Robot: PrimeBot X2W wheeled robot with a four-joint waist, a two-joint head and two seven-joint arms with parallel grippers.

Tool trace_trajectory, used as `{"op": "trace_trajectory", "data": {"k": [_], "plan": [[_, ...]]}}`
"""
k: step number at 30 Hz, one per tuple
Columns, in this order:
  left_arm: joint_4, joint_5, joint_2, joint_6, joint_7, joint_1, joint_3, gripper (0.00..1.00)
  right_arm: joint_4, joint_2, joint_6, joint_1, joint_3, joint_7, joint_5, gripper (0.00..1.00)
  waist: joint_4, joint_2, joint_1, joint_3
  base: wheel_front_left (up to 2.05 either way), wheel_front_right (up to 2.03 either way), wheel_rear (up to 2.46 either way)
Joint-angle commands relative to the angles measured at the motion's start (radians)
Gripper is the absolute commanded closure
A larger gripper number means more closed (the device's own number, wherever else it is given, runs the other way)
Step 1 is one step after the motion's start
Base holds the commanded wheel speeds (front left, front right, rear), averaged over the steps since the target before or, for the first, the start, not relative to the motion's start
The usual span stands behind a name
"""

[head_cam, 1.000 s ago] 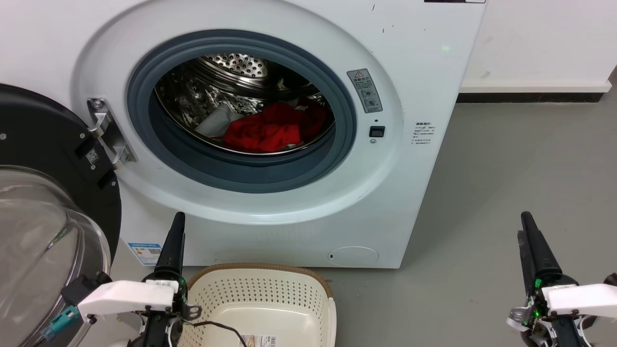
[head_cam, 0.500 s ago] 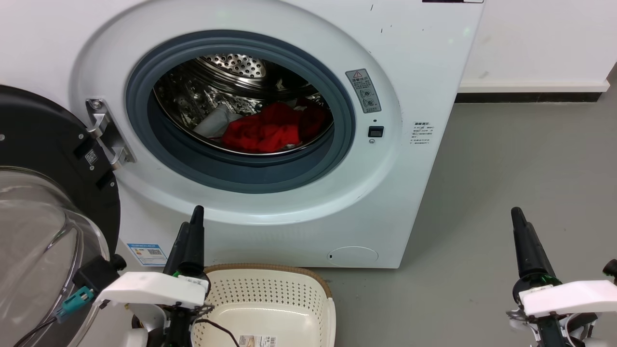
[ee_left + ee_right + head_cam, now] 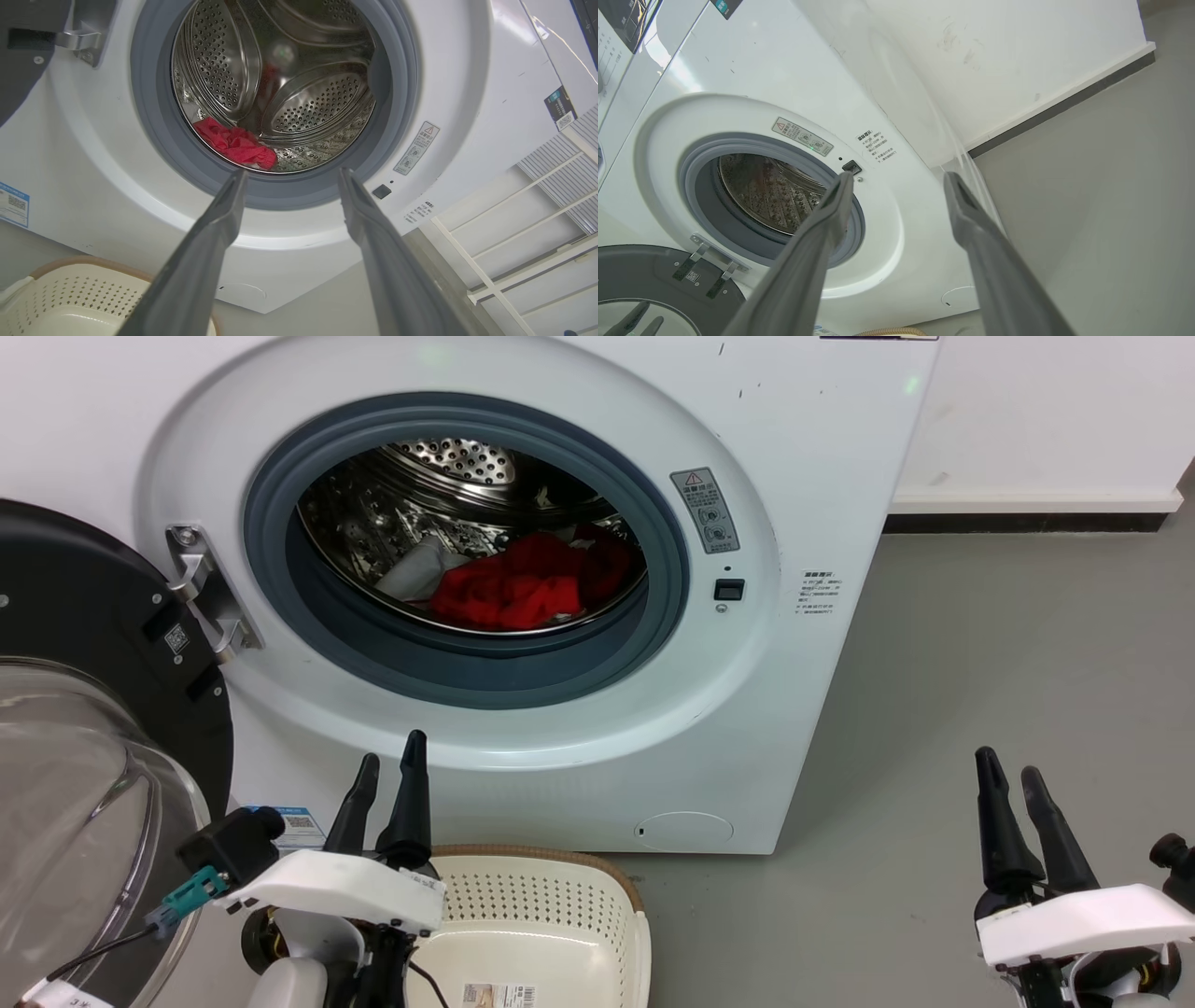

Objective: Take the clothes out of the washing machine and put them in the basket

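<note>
The clothes [image 3: 518,586] are a crumpled red bundle with a pale patch, lying low in the steel drum of the white washing machine [image 3: 803,476]; the left wrist view shows the clothes [image 3: 233,144] through the grey ring. The cream basket [image 3: 560,856] stands on the floor just below the machine's front. My left gripper [image 3: 392,751] is open over the basket's left rim, below the drum mouth and apart from the clothes. My right gripper [image 3: 1006,763] hangs open over bare floor, right of the machine. In both wrist views the fingers [image 3: 219,224] [image 3: 817,224] are spread with nothing between them.
The machine's black-rimmed glass door [image 3: 75,756] stands swung open at the left, close beside my left arm. Grey floor [image 3: 1008,644] stretches to the right of the machine, up to a white wall with a dark skirting [image 3: 1027,523].
My left gripper has moved right and up toward the drum mouth and now shows both fingers spread. The right gripper has shifted slightly left, its fingers also apart. The clothes have not moved.
</note>
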Motion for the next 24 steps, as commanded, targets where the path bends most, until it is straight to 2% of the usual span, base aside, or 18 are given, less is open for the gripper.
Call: {"op": "trace_trajectory", "data": {"k": [1, 3, 24], "plan": [[-0.011, 0.033, 0.006, 0.005, -0.01, -0.03, -0.009, 0.0, -0.018, 0.0, 0.0, -0.004, 0.0, -0.01, -0.04, 0.0, 0.0, -0.0001, 0.0, 0.0, 0.0, 0.0, 0.0], [-0.007, 0.09, 0.011, 0.013, -0.022, -0.035, -0.025, 0.0, -0.017, 0.0, 0.0, 0.001, -0.001, -0.023, -0.107, 0.0, 0.001, -0.0001, 0.0, 0.0, 0.0, 0.0, 0.0], [-0.002, 0.336, 0.03, 0.058, -0.081, -0.053, -0.096, 0.0, -0.023, 0.001, 0.0, 0.018, -0.006, -0.08, -0.389, 0.0, 0.007, -0.0001, 0.0, 0.005, 0.0, 0.0, 0.0]]}}
